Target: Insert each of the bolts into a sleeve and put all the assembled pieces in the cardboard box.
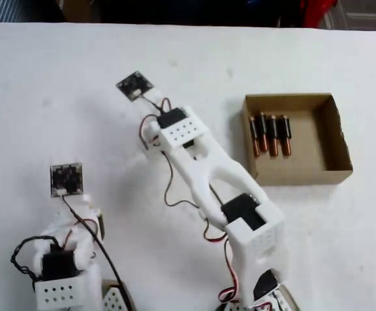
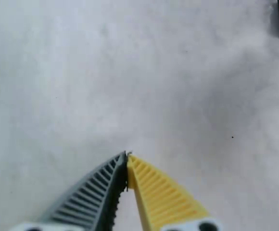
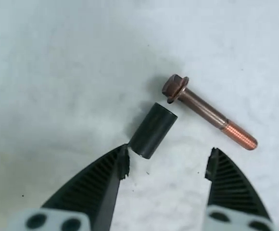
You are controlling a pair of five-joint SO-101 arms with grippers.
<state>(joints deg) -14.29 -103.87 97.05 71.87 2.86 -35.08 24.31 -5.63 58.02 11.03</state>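
Four assembled pieces [image 1: 270,135] are lying side by side in the box [image 1: 288,97], while one bolt [image 3: 209,113] and one sleeve [image 3: 153,130] are lying unjoined, just beside each other, on the tabletop [image 3: 57,57] before the right fingers [image 3: 101,178], standing open and empty; left fingers [image 2: 158,192] are resting closed, holding nothing.

Four assembled pieces [image 1: 273,135] inside cardboard box [image 1: 306,144]

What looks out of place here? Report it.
One bolt and one sleeve lie unassembled on the table, near the open right tool, while four assembled pieces sit in the cardboard box.
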